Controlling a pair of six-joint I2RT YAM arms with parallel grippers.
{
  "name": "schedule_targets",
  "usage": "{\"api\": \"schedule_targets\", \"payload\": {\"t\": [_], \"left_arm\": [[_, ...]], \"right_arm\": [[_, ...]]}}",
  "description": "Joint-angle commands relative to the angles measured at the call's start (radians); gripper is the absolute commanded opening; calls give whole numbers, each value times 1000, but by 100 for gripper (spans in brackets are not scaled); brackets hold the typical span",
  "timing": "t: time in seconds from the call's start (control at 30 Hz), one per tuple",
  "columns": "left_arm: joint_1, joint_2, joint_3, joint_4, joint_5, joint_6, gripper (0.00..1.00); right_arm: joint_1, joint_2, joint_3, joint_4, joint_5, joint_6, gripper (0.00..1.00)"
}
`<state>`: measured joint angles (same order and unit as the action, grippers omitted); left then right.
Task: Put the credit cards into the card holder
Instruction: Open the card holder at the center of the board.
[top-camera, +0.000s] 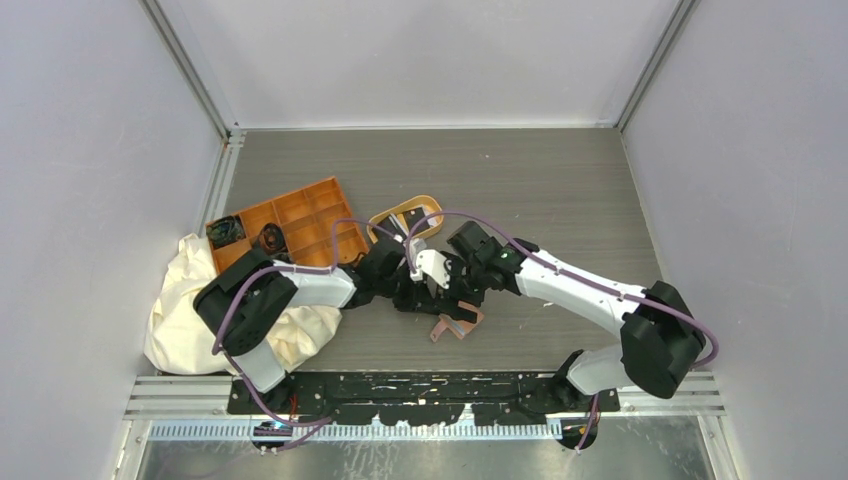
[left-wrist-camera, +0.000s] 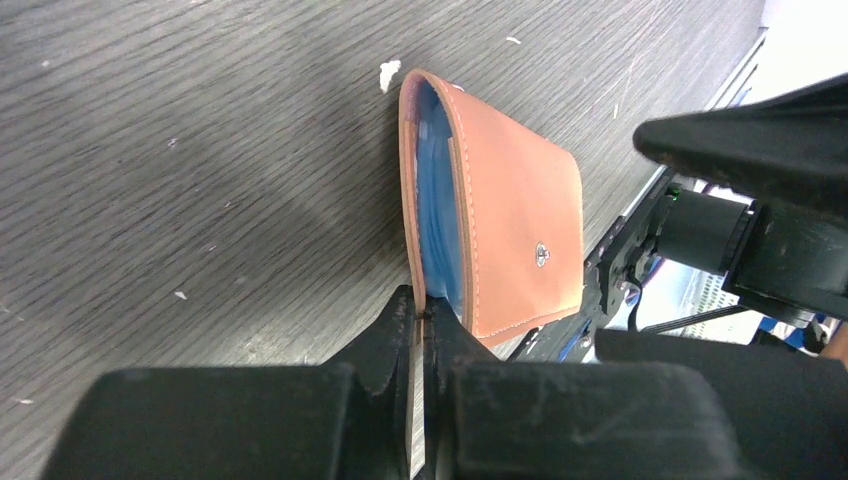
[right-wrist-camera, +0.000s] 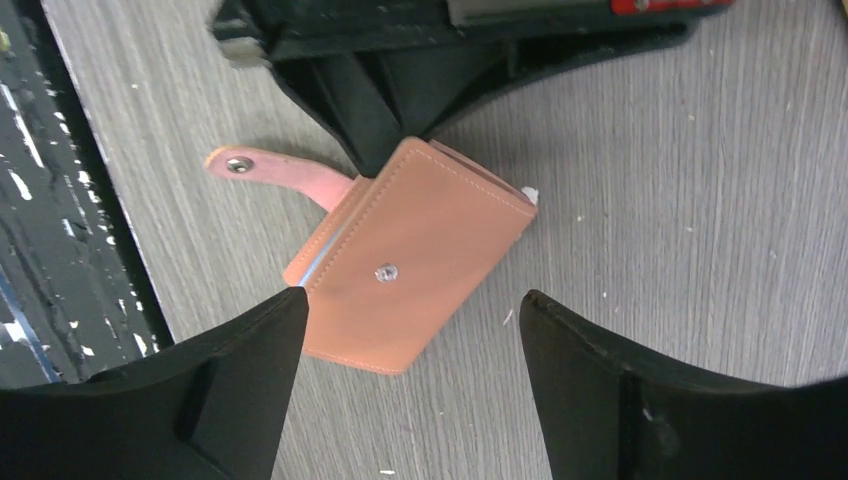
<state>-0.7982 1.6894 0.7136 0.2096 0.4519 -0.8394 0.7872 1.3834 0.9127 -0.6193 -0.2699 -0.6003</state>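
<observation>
Only one card holder (right-wrist-camera: 425, 240) shows, pinched by the left end effector (left-wrist-camera: 422, 312).

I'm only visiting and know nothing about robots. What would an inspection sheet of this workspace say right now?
Surface: dark wood-grain table, a few white specks.
Job's things: pinkish wallet part open, blue lining showing, snap tab loose; cards not clearly seen.
Clutter: orange compartment tray, oval tray, white cloth.
Grippers: left fingers pinched shut on one wallet flap; right fingers open above the wallet.
Cables: purple cables along both arms.
Surroundings: pale walls, metal rail at the near edge.
</observation>
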Motion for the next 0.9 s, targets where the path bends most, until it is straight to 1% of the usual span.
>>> {"api": "schedule_targets", "payload": {"t": [0.0,0.1,0.2,0.37,0.5,0.6,0.7,0.87], "left_arm": [[0,4,-19,113,37,-43,0],[1,4,-37,157,31,-75,0],[4,10,-62,216,27,-112,0],[23,38,-104,335,47,-185,0],[28,55,-110,362,60,-196,0],[33,51,-116,363,62,-193,0],[35,46,-121,356,61,-188,0],[36,43,-119,332,62,-173,0]], "right_arm": [[31,-20,16,19,-49,-10,84],[76,18,26,30,11,4,89],[111,44,28,50,82,21,91],[131,79,40,66,165,40,91],[141,102,44,73,228,38,91],[142,94,46,82,264,37,90],[141,76,46,97,349,36,88],[106,29,47,101,362,41,80]]}}
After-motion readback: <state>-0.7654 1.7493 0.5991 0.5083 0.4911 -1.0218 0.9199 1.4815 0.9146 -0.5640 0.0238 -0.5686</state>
